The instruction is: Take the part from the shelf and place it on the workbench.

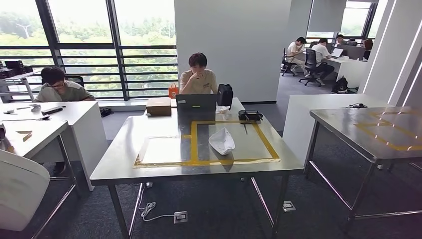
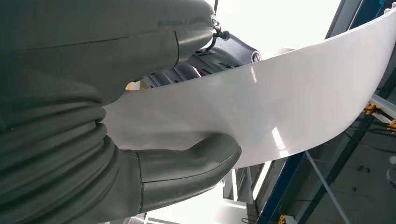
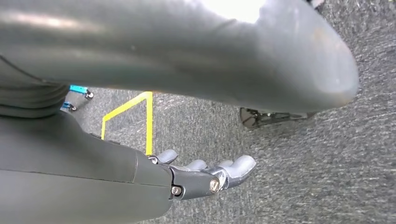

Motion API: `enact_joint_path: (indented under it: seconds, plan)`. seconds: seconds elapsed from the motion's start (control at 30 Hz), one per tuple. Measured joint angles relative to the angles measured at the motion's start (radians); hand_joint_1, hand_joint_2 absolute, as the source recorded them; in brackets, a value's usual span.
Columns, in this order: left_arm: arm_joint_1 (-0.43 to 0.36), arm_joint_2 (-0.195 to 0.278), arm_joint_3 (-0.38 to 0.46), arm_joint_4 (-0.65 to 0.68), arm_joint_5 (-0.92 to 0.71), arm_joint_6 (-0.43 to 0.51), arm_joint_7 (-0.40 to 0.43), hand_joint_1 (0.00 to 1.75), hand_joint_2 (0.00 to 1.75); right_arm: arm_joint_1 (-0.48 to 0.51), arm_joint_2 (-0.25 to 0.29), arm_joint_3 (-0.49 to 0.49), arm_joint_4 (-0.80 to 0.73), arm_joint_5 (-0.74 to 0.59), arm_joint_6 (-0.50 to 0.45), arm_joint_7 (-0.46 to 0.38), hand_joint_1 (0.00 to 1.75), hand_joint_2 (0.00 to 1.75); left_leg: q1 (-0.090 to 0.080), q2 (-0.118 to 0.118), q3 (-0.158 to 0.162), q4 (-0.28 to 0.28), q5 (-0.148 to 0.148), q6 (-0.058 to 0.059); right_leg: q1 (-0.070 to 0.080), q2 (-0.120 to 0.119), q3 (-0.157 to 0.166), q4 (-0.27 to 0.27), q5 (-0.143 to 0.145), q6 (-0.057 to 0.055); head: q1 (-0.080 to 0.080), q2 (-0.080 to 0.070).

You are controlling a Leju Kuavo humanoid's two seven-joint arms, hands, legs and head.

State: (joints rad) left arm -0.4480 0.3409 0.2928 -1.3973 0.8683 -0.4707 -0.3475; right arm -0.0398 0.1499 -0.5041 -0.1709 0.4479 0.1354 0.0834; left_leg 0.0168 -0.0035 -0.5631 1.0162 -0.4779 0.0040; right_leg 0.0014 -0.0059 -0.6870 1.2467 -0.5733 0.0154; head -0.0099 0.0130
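Open-plan office, doubling as my test floor. Ahead, a steel workbench (image 1: pixel 164 172) marked with yellow tape (image 1: pixel 194 144); a person (image 1: pixel 198 75) sits behind it at a laptop (image 1: pixel 196 102). Another person (image 1: pixel 59 85) works at a white desk (image 1: pixel 74 112) to my left. More people sit at desks (image 1: pixel 343 62) in the far room. Tall windows (image 1: pixel 99 45) with railings, grey carpet (image 1: pixel 209 209), floor cable (image 1: pixel 149 209).
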Motion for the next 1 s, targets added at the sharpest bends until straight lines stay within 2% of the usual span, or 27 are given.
enact_joint_path:
  seconds: [0.03,0.07,0.1,0.17,0.2,0.23,0.27,0.3,0.37,0.4,0.43,0.5,0.53,0.57,0.6,0.63,0.7,0.73,0.77,0.83,0.87,0.9,0.93,0.97,1.0]
  plan:
    - [0.0,-0.002,-0.001,0.0,0.0,0.0,0.0,1.75,1.75,0.001,0.0,-0.001,0.0,0.0,0.0,0.0,0.0,0.0,0.0,-0.002,0.0,0.001,-0.002,0.0,-0.002,0.0,-0.031,0.047,-0.014,0.003,0.0,0.0]
    - [0.0,-0.004,-0.002,0.0,0.0,0.0,0.0,1.75,1.75,0.002,0.0,-0.002,0.0,0.0,0.0,0.0,0.0,0.0,0.0,-0.005,0.002,0.001,-0.004,-0.001,-0.003,0.0,-0.047,0.063,-0.01,0.004,0.0,0.0]
    - [0.0,-0.006,-0.003,0.0,-0.001,0.0,0.0,1.75,1.75,0.003,0.0,-0.003,0.0,-0.001,-0.001,0.0,0.0,0.0,0.001,-0.008,0.005,0.002,-0.007,-0.002,-0.004,0.0,-0.043,0.039,0.015,0.004,0.0,0.0]
    - [-0.001,-0.008,-0.005,0.0,-0.003,0.0,-0.001,1.75,1.75,0.003,0.0,-0.005,0.0,-0.002,-0.001,0.0,0.0,0.0,0.002,-0.012,0.016,0.002,-0.017,-0.009,-0.006,0.003,0.009,-0.093,0.093,-0.001,0.0,0.0]
    - [-0.003,-0.01,-0.006,0.0,-0.003,0.0,-0.002,1.75,1.75,0.002,-0.001,-0.006,0.0,-0.003,-0.002,0.0,0.0,0.0,0.002,-0.013,0.02,0.003,-0.021,-0.013,-0.005,0.004,0.035,-0.156,0.112,-0.005,0.0,0.0]
    - [-0.006,-0.011,-0.007,0.001,-0.004,0.0,-0.003,1.75,1.75,0.002,-0.001,-0.006,0.0,-0.004,-0.002,0.0,0.0,0.0,0.001,-0.014,0.021,0.001,-0.025,-0.018,-0.003,0.006,0.053,-0.198,0.118,-0.011,-0.001,0.0]
    - [-0.009,-0.013,-0.008,0.001,-0.004,0.0,-0.004,1.75,1.75,0.002,-0.001,-0.007,0.0,-0.005,-0.002,0.0,0.0,0.0,0.001,-0.015,0.023,0.002,-0.025,-0.025,-0.001,0.008,0.06,-0.218,0.115,-0.017,-0.001,0.0]
    - [-0.012,-0.014,-0.01,0.001,-0.005,0.0,-0.004,1.75,1.75,0.002,-0.001,-0.007,0.0,-0.006,-0.002,0.0,0.0,0.0,0.0,-0.017,0.026,0.002,-0.024,-0.032,0.0,0.008,0.064,-0.222,0.109,-0.025,-0.001,0.0]
    - [-0.016,-0.016,-0.013,0.002,-0.006,0.0,-0.004,1.75,1.75,0.003,0.0,-0.008,0.0,-0.007,-0.004,0.0,0.0,0.0,0.0,-0.015,0.026,0.017,-0.024,-0.045,-0.002,0.007,0.082,-0.229,0.116,-0.041,-0.001,0.0]
    - [-0.02,-0.016,-0.014,0.003,-0.006,0.0,-0.004,1.75,1.75,0.002,0.0,-0.009,0.0,-0.008,-0.004,0.0,0.0,0.0,0.001,-0.012,0.014,0.044,-0.027,-0.049,-0.003,0.006,0.094,-0.231,0.114,-0.048,-0.001,0.0]
    - [-0.024,-0.016,-0.014,0.004,-0.007,0.001,-0.005,1.75,1.75,0.001,0.0,-0.011,0.0,-0.008,-0.006,0.0,0.0,0.0,0.002,-0.008,-0.012,0.09,-0.036,-0.053,-0.004,0.006,0.105,-0.233,0.109,-0.054,-0.002,0.0]
    - [-0.029,-0.016,-0.015,0.008,-0.007,0.001,-0.005,1.75,1.75,0.001,0.0,-0.014,0.0,-0.008,-0.008,0.0,0.0,0.0,0.002,-0.004,-0.091,0.214,-0.076,-0.058,-0.003,0.006,0.122,-0.234,0.094,-0.061,-0.002,0.0]
    - [-0.028,-0.016,-0.015,0.01,-0.007,0.002,-0.005,1.75,1.75,0.002,0.0,-0.015,0.0,-0.008,-0.008,0.001,0.0,0.0,0.002,-0.003,-0.129,0.262,-0.096,-0.059,-0.003,0.006,0.131,-0.234,0.085,-0.062,-0.002,0.0]
    - [-0.027,-0.017,-0.015,0.012,-0.007,0.002,-0.005,1.75,1.75,0.003,0.0,-0.017,0.0,-0.008,-0.009,0.001,0.0,0.0,0.002,-0.003,-0.155,0.284,-0.105,-0.058,-0.002,0.006,0.142,-0.234,0.075,-0.063,-0.002,0.0]
    - [-0.027,-0.017,-0.015,0.014,-0.007,0.002,-0.005,1.75,1.75,0.004,0.0,-0.019,0.0,-0.008,-0.009,0.001,0.0,0.0,0.002,-0.003,-0.165,0.27,-0.095,-0.056,-0.002,0.007,0.156,-0.234,0.065,-0.062,-0.003,0.0]
    - [-0.027,-0.017,-0.015,0.016,-0.007,0.002,-0.005,1.75,1.75,0.005,0.0,-0.02,0.0,-0.008,-0.009,0.001,0.0,0.0,0.002,-0.002,-0.158,0.226,-0.064,-0.053,-0.002,0.006,0.171,-0.234,0.054,-0.06,-0.003,0.0]
    - [-0.028,-0.016,-0.015,0.017,-0.007,0.002,-0.005,1.75,1.75,0.005,0.0,-0.022,0.0,-0.008,-0.009,0.001,0.0,0.0,0.0,0.005,-0.126,0.096,0.029,-0.047,-0.001,0.006,0.198,-0.232,0.03,-0.054,-0.003,0.0]
    - [-0.028,-0.016,-0.015,0.018,-0.007,0.002,-0.005,1.75,1.75,0.004,0.0,-0.022,0.0,-0.008,-0.009,0.001,0.0,0.0,-0.003,0.008,-0.112,0.049,0.059,-0.042,0.0,0.006,0.208,-0.231,0.017,-0.048,-0.003,0.0]
    - [-0.028,-0.016,-0.015,0.019,-0.007,0.003,-0.004,1.75,1.75,0.003,0.0,-0.023,0.0,-0.008,-0.009,0.001,0.0,0.0,-0.005,0.01,-0.103,0.023,0.074,-0.037,0.001,0.005,0.216,-0.232,0.007,-0.042,-0.003,0.0]
    - [-0.03,-0.016,-0.016,0.019,-0.007,0.003,-0.004,1.75,1.75,0.001,-0.001,-0.023,0.0,-0.008,-0.009,0.001,0.0,0.0,-0.006,0.006,-0.091,0.016,0.064,-0.025,0.004,0.003,0.229,-0.228,0.0,-0.029,-0.004,0.0]
    - [-0.03,-0.016,-0.016,0.018,-0.007,0.004,-0.005,1.75,1.75,0.0,-0.001,-0.024,0.0,-0.008,-0.009,0.001,0.0,0.0,-0.004,0.003,-0.083,0.014,0.06,-0.018,0.003,0.003,0.227,-0.213,0.003,-0.024,-0.003,0.0]
    - [-0.032,-0.016,-0.016,0.018,-0.007,0.004,-0.005,1.75,1.75,0.0,-0.001,-0.024,0.0,-0.008,-0.009,0.0,0.0,0.0,-0.002,0.001,-0.072,0.012,0.054,-0.01,0.003,0.004,0.212,-0.18,0.008,-0.019,-0.003,0.0]
    - [-0.033,-0.016,-0.016,0.017,-0.007,0.004,-0.005,1.75,1.75,-0.001,-0.002,-0.024,0.0,-0.008,-0.009,0.0,0.0,0.0,-0.001,0.0,-0.06,0.01,0.046,-0.003,0.001,0.005,0.183,-0.13,0.007,-0.015,-0.002,0.0]
    - [-0.034,-0.016,-0.016,0.016,-0.007,0.004,-0.005,1.75,1.75,-0.002,-0.002,-0.023,0.0,-0.008,-0.009,0.0,0.0,0.0,-0.001,-0.001,-0.049,0.008,0.037,0.001,-0.001,0.006,0.139,-0.068,-0.002,-0.01,-0.002,0.0]
    - [-0.035,-0.017,-0.017,0.016,-0.007,0.004,-0.005,1.75,1.75,-0.001,-0.002,-0.023,0.0,-0.008,-0.009,0.001,0.0,0.0,-0.001,-0.002,-0.039,0.008,0.027,0.003,-0.002,0.006,0.089,-0.006,-0.023,-0.006,-0.002,0.0]
